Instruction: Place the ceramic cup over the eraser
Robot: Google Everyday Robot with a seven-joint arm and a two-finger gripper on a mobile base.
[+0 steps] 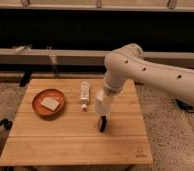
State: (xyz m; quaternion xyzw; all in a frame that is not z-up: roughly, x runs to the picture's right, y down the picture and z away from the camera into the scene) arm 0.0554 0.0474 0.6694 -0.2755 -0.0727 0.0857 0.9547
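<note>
Square light wooden table [65, 145], plank top, seen from the front and above. White jointed robot arm [155, 70] enters from 3 o'clock and bends down over the table's centre-right.

Gripper [103, 98] sits at the arm's lower end, just right of table centre. It carries the plain white tapered ceramic cup [101, 104], which hangs upright or nearly so. Jaws look clamped on the cup's upper part, though the fingers themselves are hard to make out.

Small black oblong eraser [102, 124] is directly at 6 o'clock from the cup, just below its bottom edge. Eraser stands on end on the wood. Cannot tell whether cup and eraser touch; cup hangs above it.

White flat rectangular item [84, 94] lies lengthwise at 9 o'clock from the cup, near it but apart.

Round reddish-orange plate [48, 102] sits toward the left edge, at 9 o'clock from the white item, well apart from the cup. A pale flat piece [50, 104] lies on the plate.

Open wood: broad band along the front edge at 6 o'clock below the eraser, the front-left corner, and a strip along the right edge at 3 o'clock. Eraser is well inside all edges.

Beyond the back edge, a long pale ledge [40, 55] and dark wall. Speckled floor [175, 140] around the table.
</note>
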